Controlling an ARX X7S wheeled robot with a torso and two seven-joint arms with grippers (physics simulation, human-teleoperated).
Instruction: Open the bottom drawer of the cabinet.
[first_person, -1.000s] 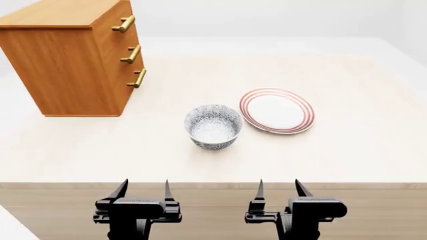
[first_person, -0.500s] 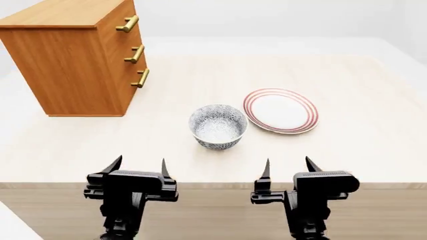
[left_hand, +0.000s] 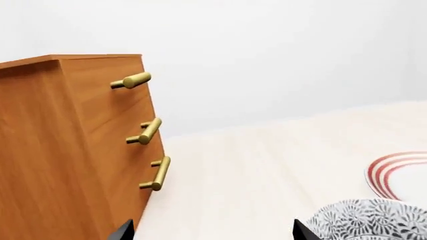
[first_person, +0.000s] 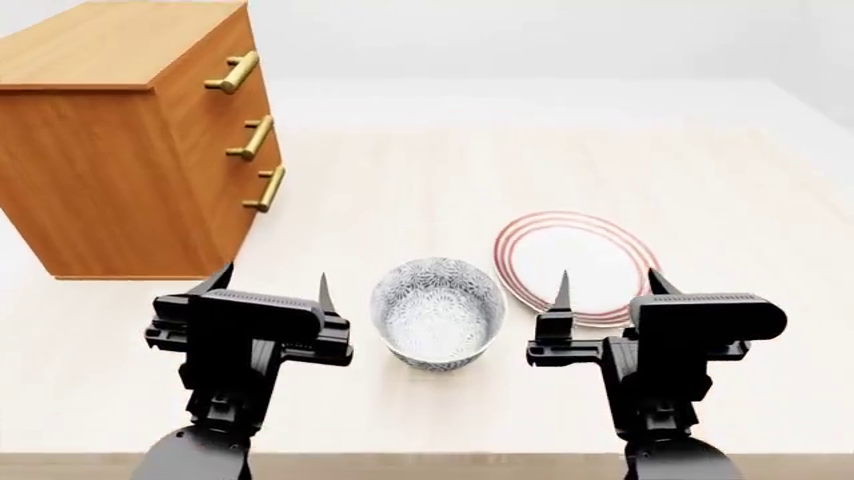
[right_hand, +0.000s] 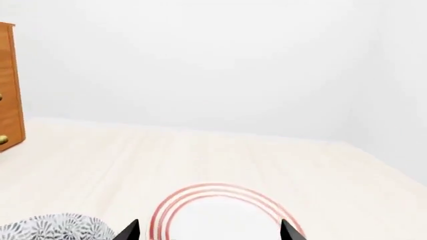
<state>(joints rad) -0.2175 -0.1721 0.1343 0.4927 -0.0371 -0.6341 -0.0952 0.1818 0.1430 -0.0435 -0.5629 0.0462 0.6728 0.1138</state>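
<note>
The orange-brown cabinet stands at the table's far left, with three brass bar handles down its right-facing front. Its bottom drawer is shut, flush with the two above; its handle shows in the left wrist view as the lowest bar. My left gripper is open and empty, nearer than the cabinet and below the drawer fronts in the head view. My right gripper is open and empty too, in front of the plate. Only the fingertips of each show in the wrist views.
A patterned grey-white bowl sits between the two grippers. A white plate with red rings lies to its right, partly behind the right gripper. The pale wooden table stretches behind them to a white wall.
Both grippers have moved forward over the table, from its near edge to either side of the bowl. The head view has shifted with them, so the cabinet, bowl and plate look closer.
</note>
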